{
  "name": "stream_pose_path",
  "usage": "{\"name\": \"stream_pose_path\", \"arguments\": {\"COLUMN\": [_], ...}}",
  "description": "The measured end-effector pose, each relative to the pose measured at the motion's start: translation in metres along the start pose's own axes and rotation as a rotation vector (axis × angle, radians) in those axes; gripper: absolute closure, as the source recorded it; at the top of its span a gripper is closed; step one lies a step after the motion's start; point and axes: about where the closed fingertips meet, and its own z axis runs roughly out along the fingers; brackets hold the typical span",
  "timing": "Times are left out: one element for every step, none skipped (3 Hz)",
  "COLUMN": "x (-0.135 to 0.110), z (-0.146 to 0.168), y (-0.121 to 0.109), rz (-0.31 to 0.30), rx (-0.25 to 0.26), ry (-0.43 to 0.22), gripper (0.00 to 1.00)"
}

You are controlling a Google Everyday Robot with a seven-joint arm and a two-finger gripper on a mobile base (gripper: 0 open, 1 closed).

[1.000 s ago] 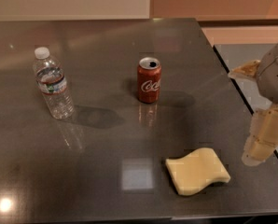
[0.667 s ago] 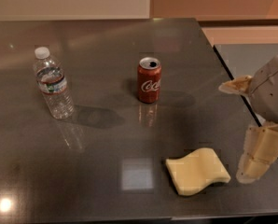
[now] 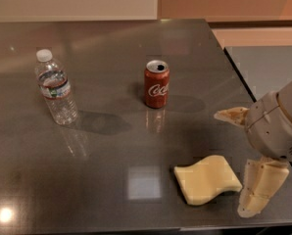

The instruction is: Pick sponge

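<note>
The sponge point(image 3: 207, 179) is a flat pale yellow foam block with wavy edges. It lies on the dark table point(image 3: 111, 146) near the front right. My gripper point(image 3: 232, 163) is at the right edge of the view, just right of the sponge. It is open and empty. One cream finger point(image 3: 257, 190) points down beside the sponge's right end, close to the table's front edge. The other finger point(image 3: 231, 115) sticks out to the left, above and behind the sponge. Nothing is held.
A red cola can point(image 3: 157, 83) stands upright in the middle of the table. A clear water bottle point(image 3: 56, 88) stands at the left. The table's right edge point(image 3: 234, 67) runs just behind my gripper, with a lighter surface beyond.
My gripper has moved down and left, closer to the sponge's right end. The sponge, can and bottle have not moved.
</note>
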Motion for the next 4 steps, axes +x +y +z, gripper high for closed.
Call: {"name": "stream_pose_path", "arguments": {"x": [0.001,0.003,0.006,0.007], "z": [0.016,0.028,0.035,0.039], "y": [0.007,0.011,0.013,0.014], "rz": [-0.029,-0.046,-0.056,-0.060], "rx": [-0.011,-0.012,-0.008,-0.008], "ry": [-0.006,-0.005,-0.001,0.002], "gripper": [0.00,0.00,0.17,0.41]}}
